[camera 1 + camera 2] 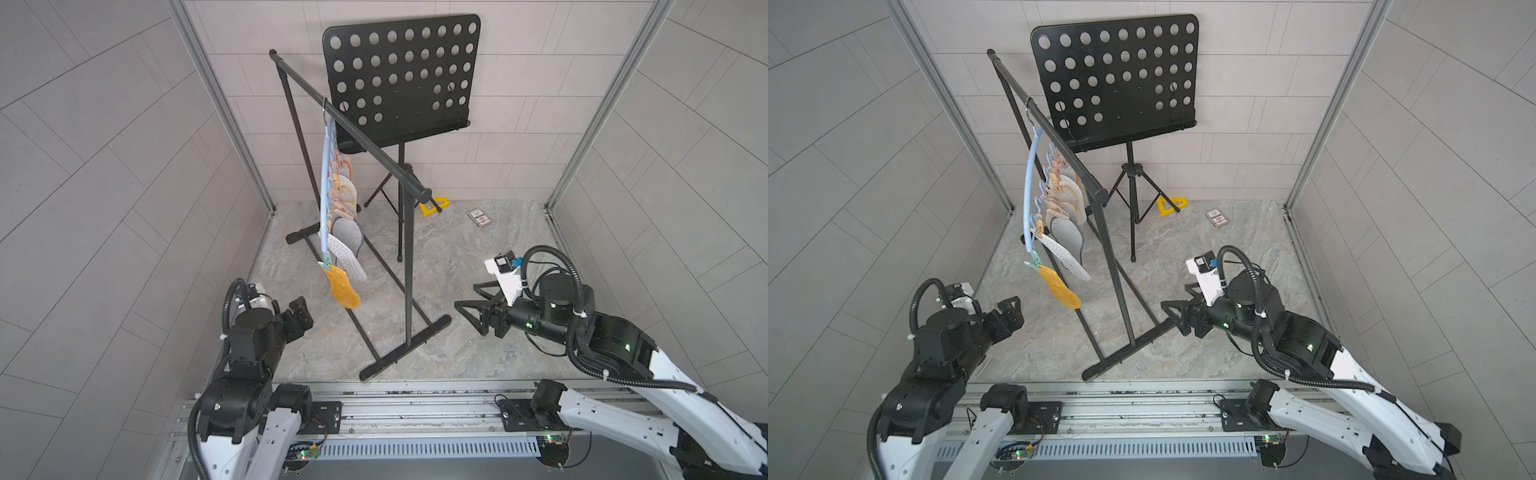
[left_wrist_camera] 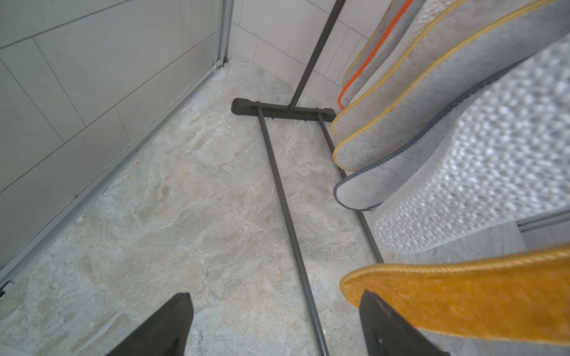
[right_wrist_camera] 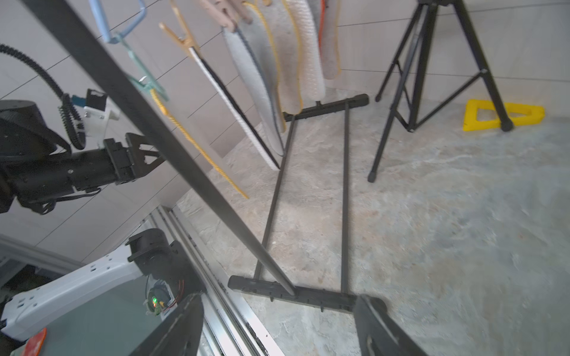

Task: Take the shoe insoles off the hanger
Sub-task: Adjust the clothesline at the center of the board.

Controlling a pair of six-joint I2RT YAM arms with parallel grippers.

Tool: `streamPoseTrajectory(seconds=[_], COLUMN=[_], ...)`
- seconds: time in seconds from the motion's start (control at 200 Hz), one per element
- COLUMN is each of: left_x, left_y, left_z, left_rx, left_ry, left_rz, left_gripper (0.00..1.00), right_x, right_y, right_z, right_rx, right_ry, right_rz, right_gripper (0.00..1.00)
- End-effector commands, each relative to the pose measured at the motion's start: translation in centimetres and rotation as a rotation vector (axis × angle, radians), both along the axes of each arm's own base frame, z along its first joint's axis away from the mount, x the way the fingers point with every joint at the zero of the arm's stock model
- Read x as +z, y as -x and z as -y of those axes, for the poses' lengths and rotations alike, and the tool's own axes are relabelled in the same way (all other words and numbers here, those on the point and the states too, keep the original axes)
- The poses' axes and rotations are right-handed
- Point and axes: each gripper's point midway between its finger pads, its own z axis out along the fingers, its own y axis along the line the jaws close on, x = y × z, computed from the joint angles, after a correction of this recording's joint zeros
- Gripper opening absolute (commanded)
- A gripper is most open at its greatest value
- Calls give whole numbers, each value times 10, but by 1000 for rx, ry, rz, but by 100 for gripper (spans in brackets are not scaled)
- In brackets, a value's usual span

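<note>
- In both top views the hanger [image 1: 323,187] hangs by its wire hook on the bar of the garment rack [image 1: 409,270]. The shoe insoles [image 1: 347,249] are clipped in a row under it, above the bench [image 1: 478,353]. The mustard insole [image 1: 343,289] is the one nearest to the arms.
- In a top view the left pincer [image 1: 1013,311] is released and empty, near the mustard insole but apart from it. The right pincer [image 1: 1179,299] is released too, on the other side of the rack's post.
- My judgement of the risk: only the hook holds the hanger, so a pull along the bar may slide or swing the whole hanger instead of freeing one insole from its clip.
- A small box [image 1: 480,218] lies at the back of the bench. It carries a print, but it is too small to read.
- Left wrist view: the jaws stand wide apart with nothing between them. The mustard insole crosses one jaw in the picture, and I cannot tell if they touch. Closing here would probably catch only the edge, which may slip out. No writing shows.
- Right wrist view: the rack's slanted post runs between the right pincer and the insoles. A straight reach could hit it and shake the rack. The mint clip [image 3: 148,83] grips the mustard insole at its upper end. No label is readable.
</note>
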Motion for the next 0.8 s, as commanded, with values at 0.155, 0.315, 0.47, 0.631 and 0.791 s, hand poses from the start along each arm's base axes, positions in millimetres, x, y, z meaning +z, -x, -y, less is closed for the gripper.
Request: streamPoseTrajectory(seconds=[0.155,0.315,0.47,0.631,0.791], left_x=[7,4,4,4,3], left_y=[8,5,4,3,3], left_z=[4,4,7,9,10], left_rx=[-36,-36,-48,-65,-65], left_ry=[-10,-8,0,2,0], left_rz=[97,78,80,75,71], left_gripper=[92,91,91,90,90], right_x=[23,22,14,12,7], right_y=[-8,-24,-40,-49,-65], right_z=[-52,-63,-73,-82,-69], right_rx=[9,-63,-99,-108,-190], right_ry=[65,67,157,185,210], right_rz=[127,136,157,179,176], right_gripper=[83,83,83,81,78])
